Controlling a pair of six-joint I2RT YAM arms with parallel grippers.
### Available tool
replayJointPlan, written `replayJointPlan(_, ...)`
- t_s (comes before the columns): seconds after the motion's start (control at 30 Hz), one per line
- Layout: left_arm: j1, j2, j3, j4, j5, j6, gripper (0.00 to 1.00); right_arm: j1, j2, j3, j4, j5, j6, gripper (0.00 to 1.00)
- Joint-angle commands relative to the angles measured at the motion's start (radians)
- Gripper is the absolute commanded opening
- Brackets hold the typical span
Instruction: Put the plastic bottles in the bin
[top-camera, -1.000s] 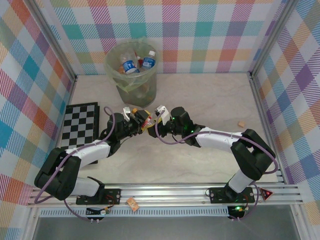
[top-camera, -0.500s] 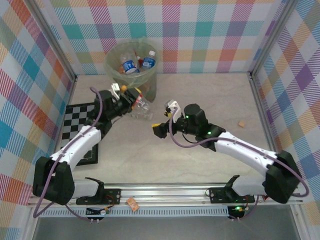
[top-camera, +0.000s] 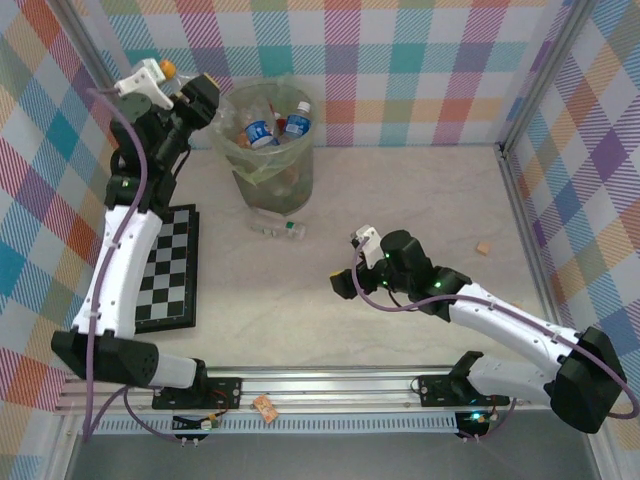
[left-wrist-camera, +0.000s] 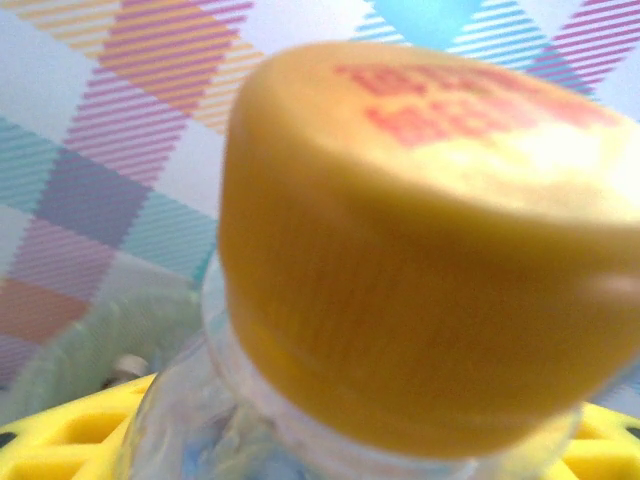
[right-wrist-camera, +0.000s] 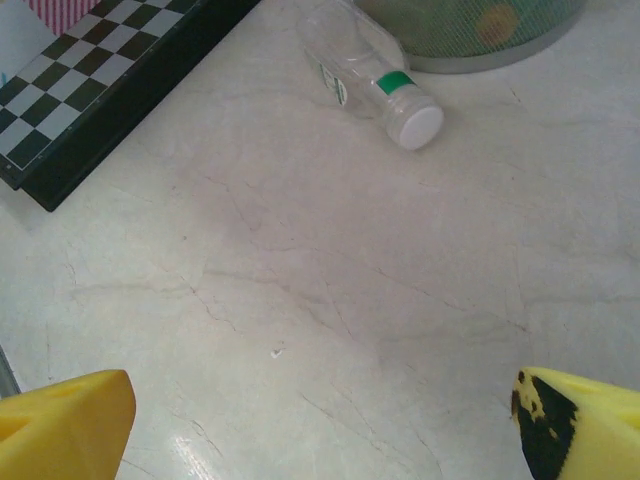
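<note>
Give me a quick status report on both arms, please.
Left gripper shut on orange-capped bottle, raised left of bin. Right gripper open, empty. Clear bottle lying on table by bin.

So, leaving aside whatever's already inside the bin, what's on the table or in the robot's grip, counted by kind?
Bottles: 2, the lying bottle and the held bottle
Bin: 1
Chessboard: 1
Small tan bit: 1
Total: 5
</note>
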Motion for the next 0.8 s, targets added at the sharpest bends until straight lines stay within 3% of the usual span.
replayJointPlan(0.0, 0.02, 0.135, 0.095, -0.05, -0.111, 0.149, 0.36, -0.002, -0.047, -0.016, -0.033, 0.029, 0.019, 0.96)
replayJointPlan(0.4, 0.021, 0.498, 0.472, -0.262, -0.055, 0.27, 0.36, -0.002, -0.108, -0.08, -0.093, 0.036, 0.057, 0.95)
replayJointPlan(0.53, 0.021, 0.579, 0.586, -0.408, -0.051, 0.31, 0.36, -0.001, -0.116, -0.091, -0.099, 0.043, 0.06, 0.95)
replayJointPlan(0.77, 0.018, 0.746, 0.827, -0.641, 0.051, 0.33, 0.35, -0.001, -0.089, -0.088, -0.089, 0.04, 0.059, 0.95)
